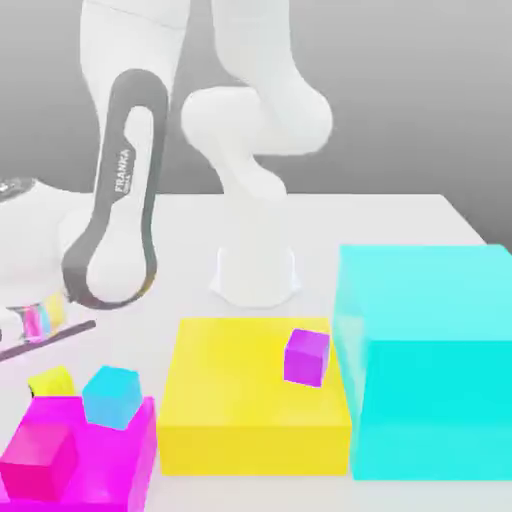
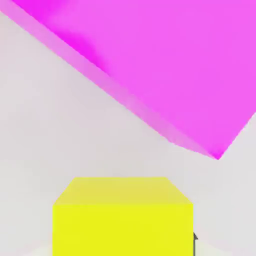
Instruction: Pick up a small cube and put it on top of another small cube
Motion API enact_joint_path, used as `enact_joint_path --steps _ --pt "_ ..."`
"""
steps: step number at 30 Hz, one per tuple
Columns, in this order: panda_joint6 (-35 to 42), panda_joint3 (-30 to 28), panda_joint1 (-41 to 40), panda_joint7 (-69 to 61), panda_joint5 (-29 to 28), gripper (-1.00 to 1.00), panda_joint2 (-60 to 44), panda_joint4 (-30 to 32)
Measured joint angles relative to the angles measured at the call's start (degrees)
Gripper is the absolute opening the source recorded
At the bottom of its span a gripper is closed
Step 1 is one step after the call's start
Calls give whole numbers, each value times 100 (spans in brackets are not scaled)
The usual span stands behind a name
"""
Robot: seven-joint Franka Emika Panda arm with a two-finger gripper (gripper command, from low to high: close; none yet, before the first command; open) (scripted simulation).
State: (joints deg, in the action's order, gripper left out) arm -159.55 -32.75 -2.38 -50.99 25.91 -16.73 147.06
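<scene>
A small yellow cube sits on the white table beside the big magenta block, at the exterior view's left. My gripper reaches down onto it from the arm's hand above. In the hand view the yellow cube lies right between the fingers, with a dark fingertip against its side, so the gripper is shut on it. A small cyan cube and a small magenta cube rest on the magenta block. A small purple cube lies on the big yellow block.
A large cyan block stands at the exterior view's right, taller than the yellow block next to it. The arm's white base stands behind the yellow block. Bare table lies between the base and the hand.
</scene>
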Motion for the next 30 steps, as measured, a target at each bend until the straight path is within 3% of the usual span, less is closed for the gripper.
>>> enact_joint_path --steps 4,15,20,26,27,30 --pt "275 -244 306 113 -703 -100 548 70" --pt "1755 225 1154 -2941 -2164 -100 2140 -446" --pt "2165 242 1075 -3560 -3041 -100 2471 -294" --pt "1407 191 1130 -4013 -2613 -100 1757 -69" --pt "1251 172 1154 -4090 -2511 100 1618 -36" --pt "1251 171 1185 -4090 -2511 100 1618 -36"
